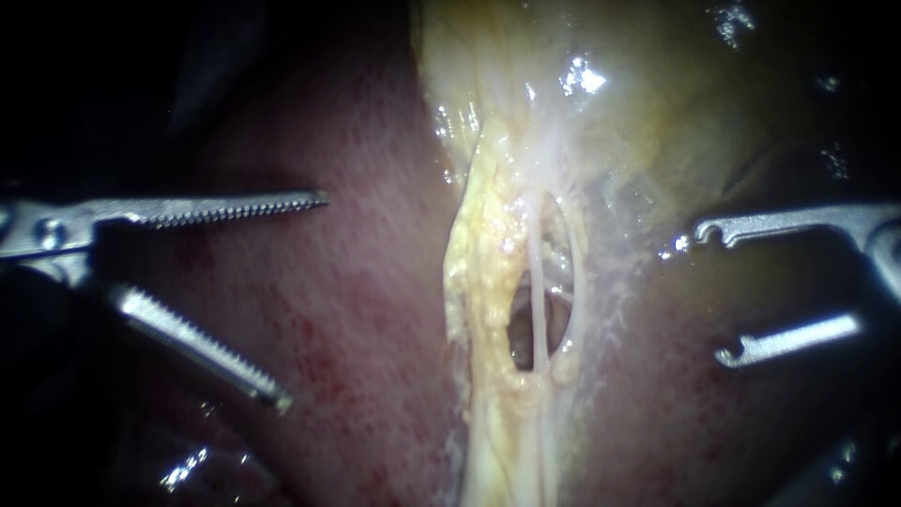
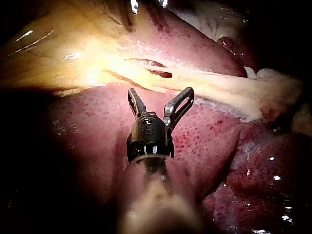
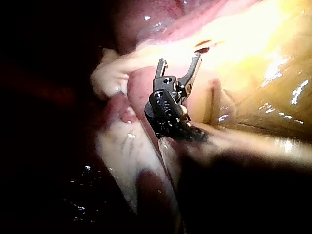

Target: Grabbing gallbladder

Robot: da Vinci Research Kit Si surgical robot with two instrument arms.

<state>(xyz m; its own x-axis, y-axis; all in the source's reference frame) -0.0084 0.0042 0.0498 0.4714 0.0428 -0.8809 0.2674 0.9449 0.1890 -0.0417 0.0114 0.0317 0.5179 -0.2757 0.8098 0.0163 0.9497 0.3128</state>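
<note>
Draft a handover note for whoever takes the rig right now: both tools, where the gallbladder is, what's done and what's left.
Left tool: jaws wide open, holding nothing, over the liver.
Right tool: jaws open, empty, on the far side of the yellow tissue band.
Gallbladder: pale yellow, higher in the endoscope view than both tools, touched by neither.
Done: nothing gripped yet.
Left: bring a tool to the gallbladder and close on it.
</note>
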